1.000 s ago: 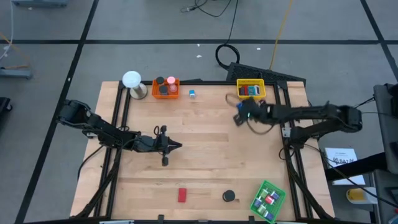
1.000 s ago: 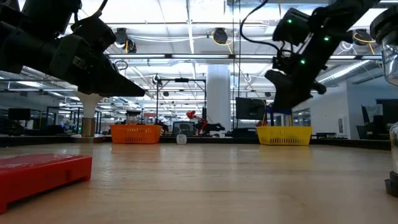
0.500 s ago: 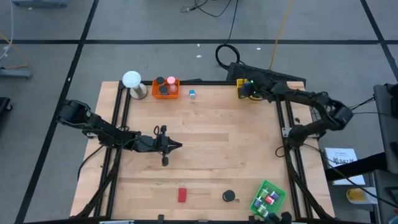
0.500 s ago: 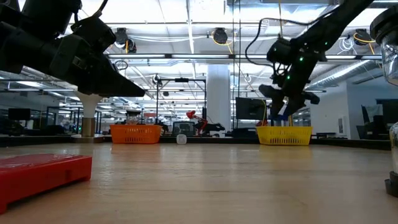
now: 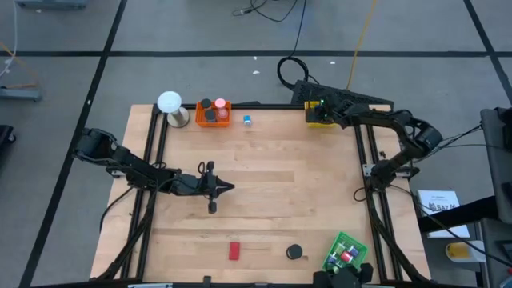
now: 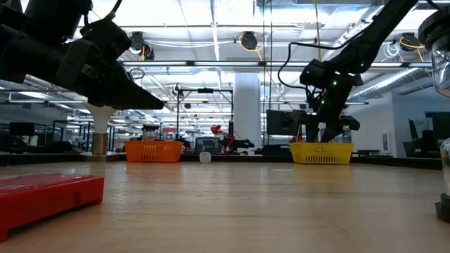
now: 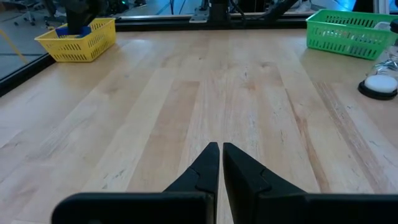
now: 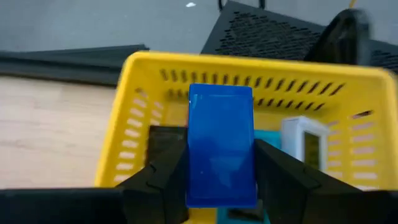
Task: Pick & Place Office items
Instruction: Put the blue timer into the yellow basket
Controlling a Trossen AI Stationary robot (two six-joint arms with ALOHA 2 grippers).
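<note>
Above, we held the blue block (image 8: 221, 144) in the right gripper (image 8: 221, 171), jaws half closed, over the yellow tray (image 8: 134, 112); release is best squarely inside its walls. Left gripper (image 7: 221, 163) waited closed, empty, mid-table.

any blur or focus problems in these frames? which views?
Right wrist view: yellow tray and blue block in the right gripper look soft. Low view: red block up close is out of focus, arms are dark against ceiling lights. High and left wrist views look sharp.

Matt wood table (image 7: 205, 93); perforated plastic yellow tray (image 8: 143, 93); smooth blue block (image 8: 221, 143)
</note>
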